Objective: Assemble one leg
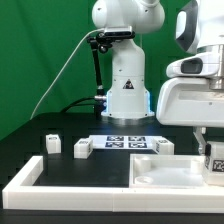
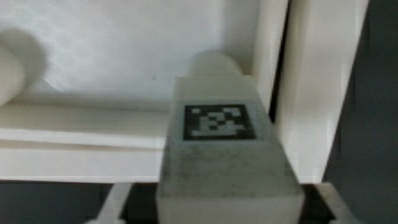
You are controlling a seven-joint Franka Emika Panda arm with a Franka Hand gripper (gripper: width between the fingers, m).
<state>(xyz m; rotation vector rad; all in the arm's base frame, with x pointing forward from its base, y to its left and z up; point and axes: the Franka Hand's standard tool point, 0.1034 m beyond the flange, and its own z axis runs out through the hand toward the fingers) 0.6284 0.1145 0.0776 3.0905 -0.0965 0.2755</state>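
My gripper [image 1: 212, 152] is at the exterior view's right, shut on a leg [image 1: 216, 160], a small white post with a black-and-white tag. It holds the leg upright over the right end of the wide white tray-shaped piece [image 1: 160, 172]. In the wrist view the leg [image 2: 217, 130] fills the middle between my gripper's [image 2: 222, 202] two light grey fingers [image 2: 146, 206], its tip close to a raised rim of the tray [image 2: 107, 85]. I cannot tell whether the leg touches the tray.
Two more legs [image 1: 52, 143] [image 1: 81, 148] stand on the black table at the exterior view's left, and a third [image 1: 161, 146] behind the tray. The marker board [image 1: 125, 142] lies before the robot base. A white border wall [image 1: 25, 172] runs along the front and left.
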